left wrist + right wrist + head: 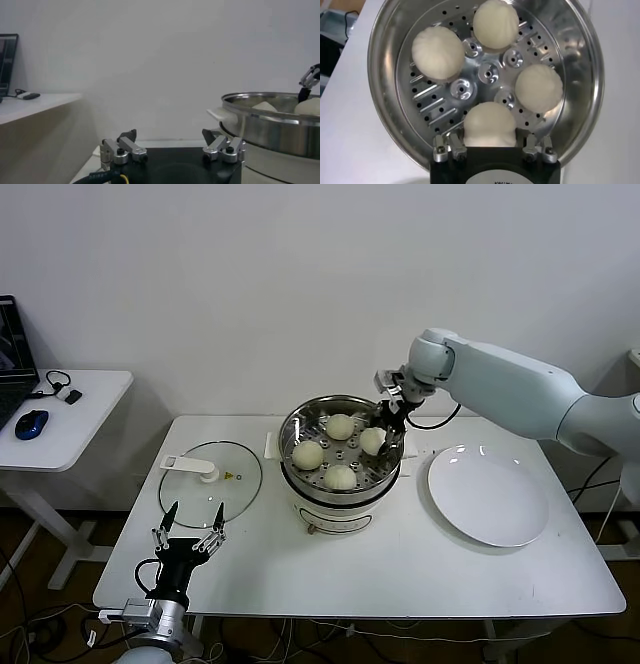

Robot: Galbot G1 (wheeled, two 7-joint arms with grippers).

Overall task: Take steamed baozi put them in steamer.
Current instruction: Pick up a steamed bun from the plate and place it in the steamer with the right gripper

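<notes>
Four steamed baozi (pixel 489 125) sat in the steamer (pixel 297 422), centre of the head view: three free on the perforated floor, the fourth between the fingers of the right hand (pixel 388 427) at the basket's right side. That hand was clenched on the bun, which appeared already to rest on the floor (the wrist view showed it pressed between both fingers).

The risk, as I judged it, lay in the release. Soft dough might stick to a finger and lift or roll as the hand withdrew, nudging the neighbouring bun (pixel 538 88) just beside it. A tight squeeze might also dent the bun. The hand was close to the steel rim, so a careless exit could catch it.

The gripped bun's lower part was hidden behind the hand's body in the right wrist view. The left hand (pixel 188 533) hung released at lower left, near the glass lid (pixel 236 461) on the tabletop (pixel 400 574). The white plate (pixel 490 494) lay at right.
</notes>
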